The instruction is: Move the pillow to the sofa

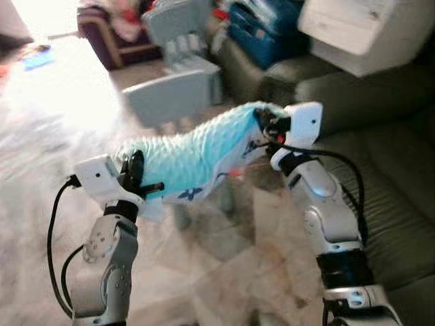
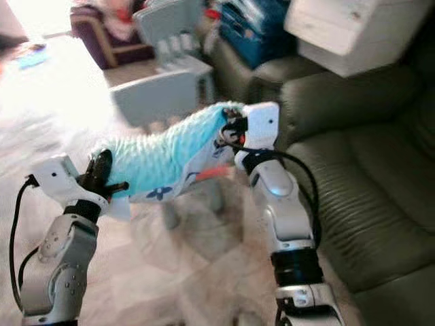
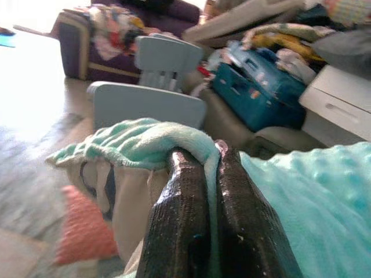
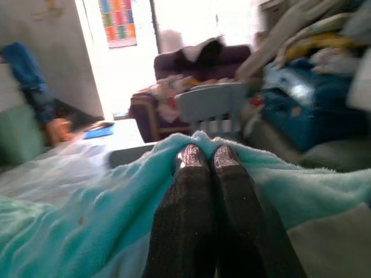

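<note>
**Pillow lifted and carried, not yet on the sofa**

The soft turquoise fleece pillow with a pale patterned underside point(image 1: 197, 156) hangs in the air, stretched between the two arms above the pale marbled floor point(image 1: 224, 272). The left pincer point(image 3: 204, 156) is clamped on one end of it; in the left wrist view its two black fingers point(image 3: 179, 208) sit pressed together with a fold of the fleece squeezed between them. The right pincer point(image 4: 207, 155) grips the other end the same way, fingers closed tight with the fabric bunched over their tips.

So the pick-up looks done: the pillow is off the floor and held at both ends. What remains is the placing. The dark olive-green ribbed sofa point(image 1: 387, 197) lies just to the robot's right, its seat cushion beside the right arm, and the pillow's right end is near the sofa's arm but not over the seat. The pictures are blurred, which suggests the robot is on the move. By my reading, it must bring the pillow over the cushion, lower it and let go with both pincers.
</note>
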`<state>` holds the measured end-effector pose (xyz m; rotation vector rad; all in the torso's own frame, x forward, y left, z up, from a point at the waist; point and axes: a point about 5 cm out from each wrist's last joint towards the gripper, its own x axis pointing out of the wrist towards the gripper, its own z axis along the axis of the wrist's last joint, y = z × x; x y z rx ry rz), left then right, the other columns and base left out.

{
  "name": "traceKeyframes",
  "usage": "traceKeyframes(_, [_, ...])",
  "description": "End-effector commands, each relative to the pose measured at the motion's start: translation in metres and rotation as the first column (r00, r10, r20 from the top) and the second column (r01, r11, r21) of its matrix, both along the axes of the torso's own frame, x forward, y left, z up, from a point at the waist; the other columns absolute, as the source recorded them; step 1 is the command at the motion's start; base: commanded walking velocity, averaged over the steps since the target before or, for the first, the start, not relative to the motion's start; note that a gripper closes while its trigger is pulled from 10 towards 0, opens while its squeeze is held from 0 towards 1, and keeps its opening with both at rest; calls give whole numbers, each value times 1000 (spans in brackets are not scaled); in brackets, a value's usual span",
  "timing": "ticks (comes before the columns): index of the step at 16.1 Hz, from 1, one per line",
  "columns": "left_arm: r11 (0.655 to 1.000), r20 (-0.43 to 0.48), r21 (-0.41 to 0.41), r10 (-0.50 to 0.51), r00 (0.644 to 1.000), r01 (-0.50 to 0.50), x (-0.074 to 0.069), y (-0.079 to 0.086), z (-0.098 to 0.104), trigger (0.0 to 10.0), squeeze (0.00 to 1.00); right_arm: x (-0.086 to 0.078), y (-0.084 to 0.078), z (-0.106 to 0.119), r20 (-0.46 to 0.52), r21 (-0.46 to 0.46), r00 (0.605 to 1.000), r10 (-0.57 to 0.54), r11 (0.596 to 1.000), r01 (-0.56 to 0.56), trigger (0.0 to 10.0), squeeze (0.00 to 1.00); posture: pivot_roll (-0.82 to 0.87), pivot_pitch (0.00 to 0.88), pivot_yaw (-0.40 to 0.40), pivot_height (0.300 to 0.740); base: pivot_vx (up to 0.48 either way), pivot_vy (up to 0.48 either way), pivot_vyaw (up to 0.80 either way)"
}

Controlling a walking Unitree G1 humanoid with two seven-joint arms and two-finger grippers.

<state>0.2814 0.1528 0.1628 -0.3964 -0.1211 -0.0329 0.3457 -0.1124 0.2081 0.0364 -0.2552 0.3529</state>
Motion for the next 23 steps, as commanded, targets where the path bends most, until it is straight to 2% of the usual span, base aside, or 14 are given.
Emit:
traceKeyframes(1, [1000,22,3,-15,1000,15,-2,-2,4,0,0,-1,2,12,45,16,999,9,1000,-10,10000,0,-262,118,91,740,416,0,0])
traceKeyframes(4, [1000,19,-1,-15,1000,16,-2,-2,3,0,0,-1,2,12,46,17,999,9,1000,-10,10000,0,-261,117,92,740,391,0,0])
traceKeyframes(8, [1000,-26,6,-5,1000,5,-2,-5,0,0,0,-1,2,11,37,20,999,10,1000,-10,10000,0,-256,119,94,740,0,0,0])
traceKeyframes(14, [1000,-49,-17,-9,999,8,-2,-7,0,0,0,-1,2,9,21,19,1000,8,1000,-8,10000,0,-258,123,92,740,0,0,-778])
traceKeyframes(18, [1000,-50,-26,-9,999,8,-3,-7,-1,0,0,-1,2,8,18,17,1000,10,1000,-10,10000,0,-257,125,90,740,0,0,0])
traceKeyframes(23, [999,-54,-38,-13,998,11,-2,-8,-1,0,0,-1,2,8,14,19,1000,9,1000,-9,10000,0,-259,127,89,740,0,0,-800])
